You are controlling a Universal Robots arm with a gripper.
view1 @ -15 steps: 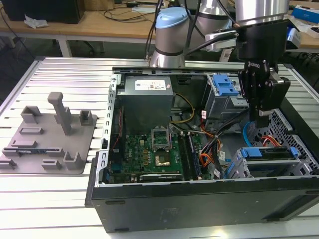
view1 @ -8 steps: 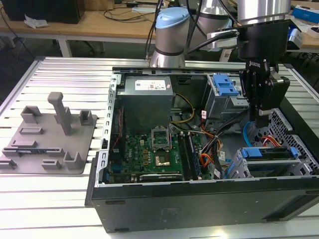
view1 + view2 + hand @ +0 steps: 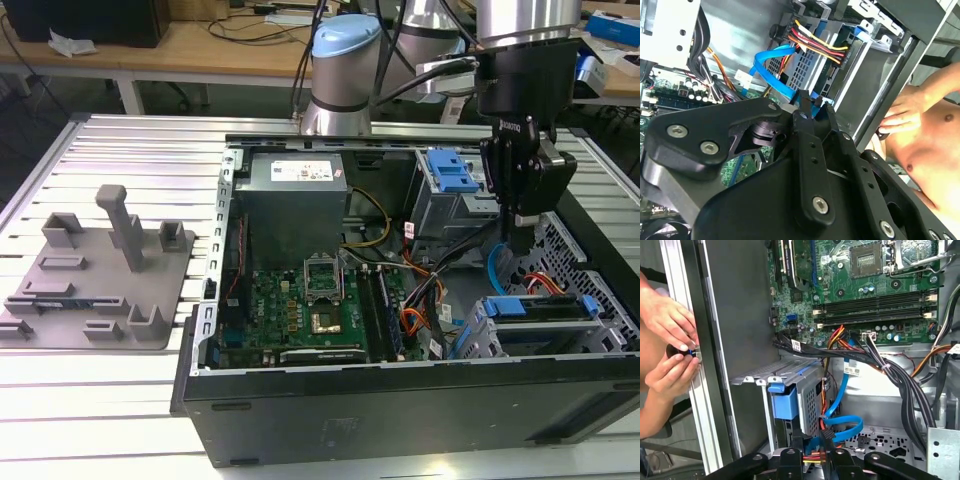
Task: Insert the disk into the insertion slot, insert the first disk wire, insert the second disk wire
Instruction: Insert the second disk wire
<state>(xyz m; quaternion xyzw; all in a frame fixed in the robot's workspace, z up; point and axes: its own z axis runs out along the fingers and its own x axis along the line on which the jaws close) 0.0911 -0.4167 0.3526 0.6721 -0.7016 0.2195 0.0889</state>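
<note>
The disk (image 3: pixel 545 306), framed in its blue carrier, sits inside the insertion slot (image 3: pixel 520 342) of the low grey perforated cage at the case's front corner, on the exterior view's right. A red, yellow and black wire bundle (image 3: pixel 816 44) runs to the disk's end. A blue flat wire (image 3: pixel 774 64) loops down to the same end. My gripper (image 3: pixel 815 102) reaches down into the case there, and its black fingers (image 3: pixel 802 112) stand close together with the blue wire's connector between them. In the first wrist view the gripper (image 3: pixel 812 454) is at the cage's end, beside the blue loop (image 3: pixel 845 422).
A taller grey cage with a blue latch (image 3: pixel 452 172) stands behind the gripper. The motherboard (image 3: pixel 310 305) and power supply (image 3: pixel 295 205) lie to the exterior view's left. A person's hands (image 3: pixel 670 342) hold a black knob on the table rail beside the case wall. A grey fixture (image 3: pixel 100 270) sits outside the case.
</note>
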